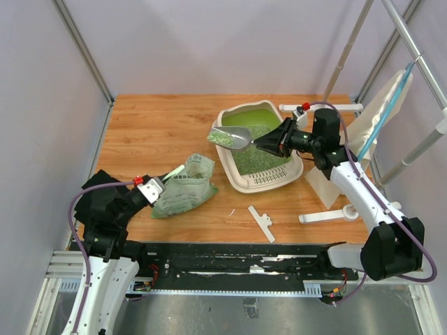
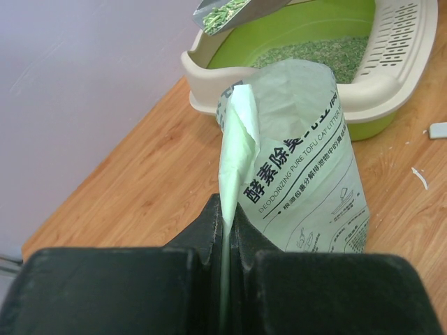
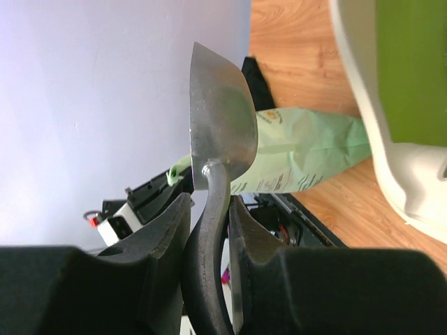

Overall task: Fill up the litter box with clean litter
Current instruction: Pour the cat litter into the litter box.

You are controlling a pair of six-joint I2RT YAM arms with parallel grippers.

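One litter box [image 1: 267,181], far-right part of the bench [image 1: 160,125], holding clean litter [image 1: 262,159] across its floor. Right gripper [image 1: 269,144] above the box, clamped on the handle of a metal scoop [image 1: 236,135] that carries litter over the box's left rim. Left gripper [image 1: 155,188] at near-left, pinched tight on the bag [image 1: 187,187], which lies between it and the box.

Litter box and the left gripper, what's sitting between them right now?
The light green bag, pinched at its edge by the left gripper, then a narrow strip of bare table before the litter box. The top view shows this best.
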